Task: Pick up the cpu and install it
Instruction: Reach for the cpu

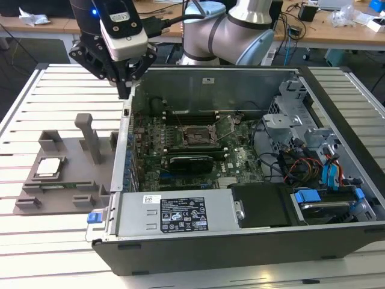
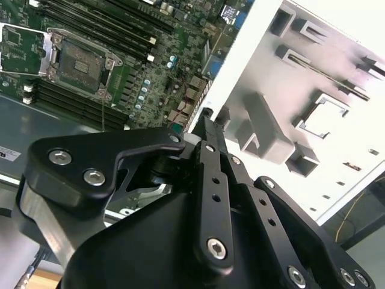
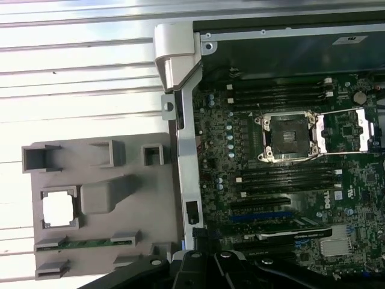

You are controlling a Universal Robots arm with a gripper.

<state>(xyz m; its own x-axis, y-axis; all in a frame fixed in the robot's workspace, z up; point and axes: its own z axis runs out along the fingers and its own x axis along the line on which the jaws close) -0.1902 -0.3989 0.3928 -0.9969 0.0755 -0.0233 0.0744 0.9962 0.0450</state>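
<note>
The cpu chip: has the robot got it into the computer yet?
Not yet. Done: the socket on the motherboard stands open. In hand: nothing; the gripper hangs shut and empty over the case wall. Left: the cpu lies in the grey tray, unpicked and uninstalled.

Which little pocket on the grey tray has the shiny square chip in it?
The square pocket at the exterior view's left end of the grey tray holds the cpu; the long slot beside it holds a green strip instead.
</note>
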